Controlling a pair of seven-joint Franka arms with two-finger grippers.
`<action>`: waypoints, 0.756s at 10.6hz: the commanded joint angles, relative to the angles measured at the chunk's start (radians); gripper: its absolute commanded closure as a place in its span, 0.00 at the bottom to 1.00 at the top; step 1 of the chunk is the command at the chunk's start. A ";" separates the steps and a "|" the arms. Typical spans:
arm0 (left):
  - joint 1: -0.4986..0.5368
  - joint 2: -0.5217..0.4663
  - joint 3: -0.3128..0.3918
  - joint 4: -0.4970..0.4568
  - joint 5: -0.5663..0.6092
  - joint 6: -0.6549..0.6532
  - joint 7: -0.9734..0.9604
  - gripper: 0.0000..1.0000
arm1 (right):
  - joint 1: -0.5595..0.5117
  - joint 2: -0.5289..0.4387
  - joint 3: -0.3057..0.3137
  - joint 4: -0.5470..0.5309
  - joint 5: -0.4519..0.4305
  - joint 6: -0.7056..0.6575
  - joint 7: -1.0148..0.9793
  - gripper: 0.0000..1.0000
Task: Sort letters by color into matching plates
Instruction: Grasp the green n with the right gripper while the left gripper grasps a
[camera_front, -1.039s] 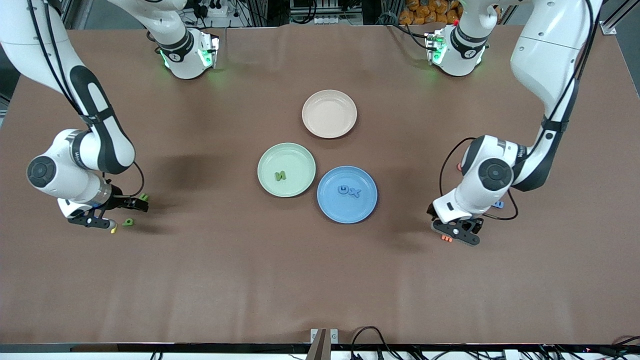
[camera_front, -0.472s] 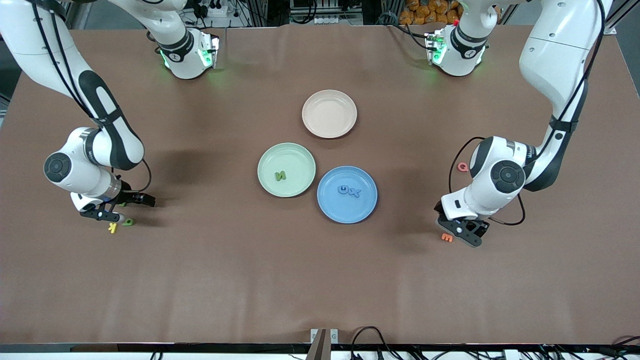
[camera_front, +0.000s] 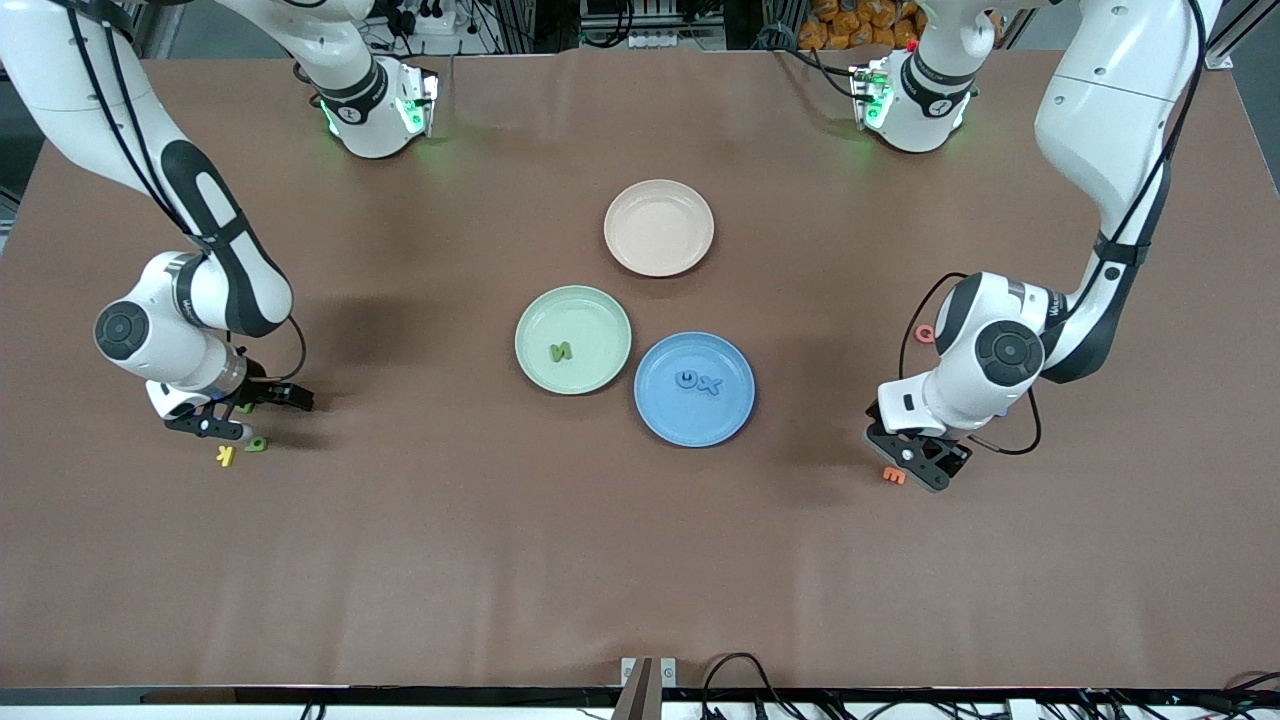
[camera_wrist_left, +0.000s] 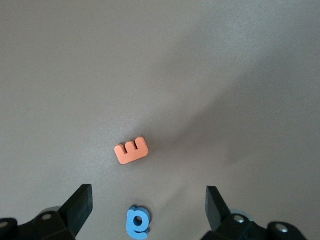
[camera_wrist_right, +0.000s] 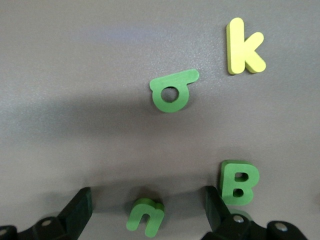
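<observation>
Blue plate (camera_front: 694, 389), pale green plate (camera_front: 573, 339)

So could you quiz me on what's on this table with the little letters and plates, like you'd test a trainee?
1. How many letters lie in the blue plate?
2. True or false: the beige-pink plate holds a letter.
3. Which letter lies between the right claw's open fingers: A) the yellow k, B) the green n, C) the green B?

Key:
1. Two, both blue.
2. False; it holds nothing. The green plate has one green letter.
3. B. The left claw, also open, hangs over a blue letter, beside an orange E.
</observation>
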 joint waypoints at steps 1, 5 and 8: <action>0.009 0.011 -0.001 0.001 -0.026 -0.009 0.036 0.00 | -0.015 -0.039 0.014 -0.049 -0.007 0.007 -0.001 0.00; 0.038 0.047 0.005 0.001 -0.013 -0.009 0.155 0.00 | -0.015 -0.057 0.017 -0.078 -0.005 0.007 -0.001 0.00; 0.071 0.064 0.005 0.003 -0.018 -0.009 0.204 0.00 | -0.014 -0.051 0.017 -0.073 -0.005 0.010 -0.001 0.00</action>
